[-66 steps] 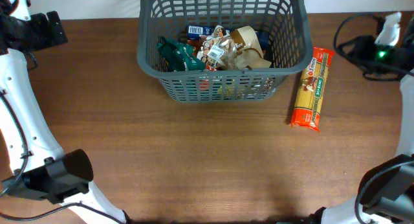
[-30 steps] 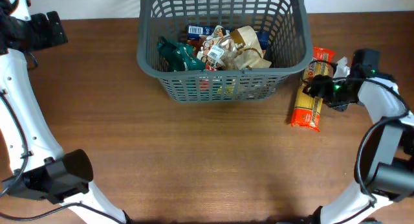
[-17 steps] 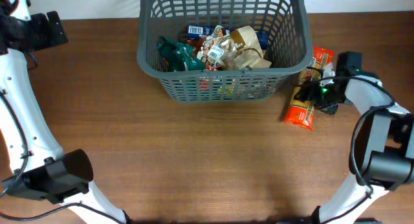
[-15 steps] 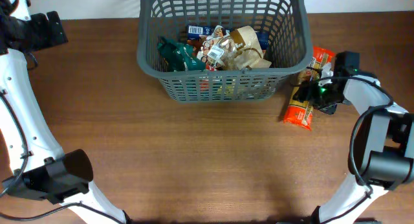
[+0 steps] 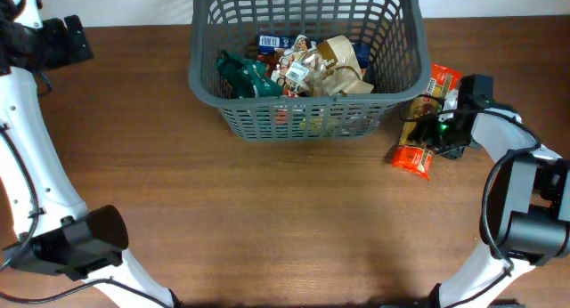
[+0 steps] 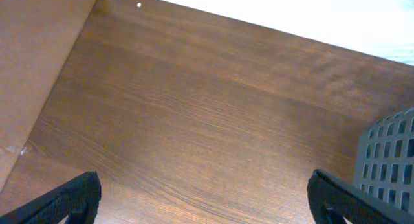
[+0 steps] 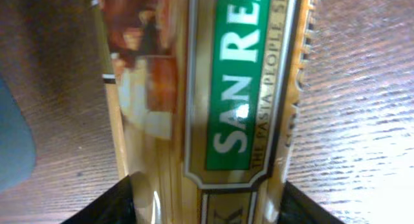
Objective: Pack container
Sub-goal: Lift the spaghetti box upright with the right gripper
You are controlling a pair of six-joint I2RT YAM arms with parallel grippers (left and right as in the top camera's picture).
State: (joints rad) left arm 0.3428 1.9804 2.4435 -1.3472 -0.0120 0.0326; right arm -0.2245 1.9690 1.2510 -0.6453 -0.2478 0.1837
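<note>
The right gripper (image 7: 206, 208) is closing on the pasta packet (image 7: 239, 88) by its long sides on the surface (image 5: 267, 219), just beside the container (image 5: 303, 121). The left gripper (image 6: 204, 199) hangs spread wide.

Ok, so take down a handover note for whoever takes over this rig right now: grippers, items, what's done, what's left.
Left gripper: open, over bare wooden table beside the large dark grey lattice-sided plastic basket.
Right gripper: jaws astride the long orange San Remo pasta packet, which lies on the table just right of the basket; a firm grip cannot be confirmed.
Done: several grocery packets lie in the basket.
Left: secure the pasta and lift it into the basket.
</note>
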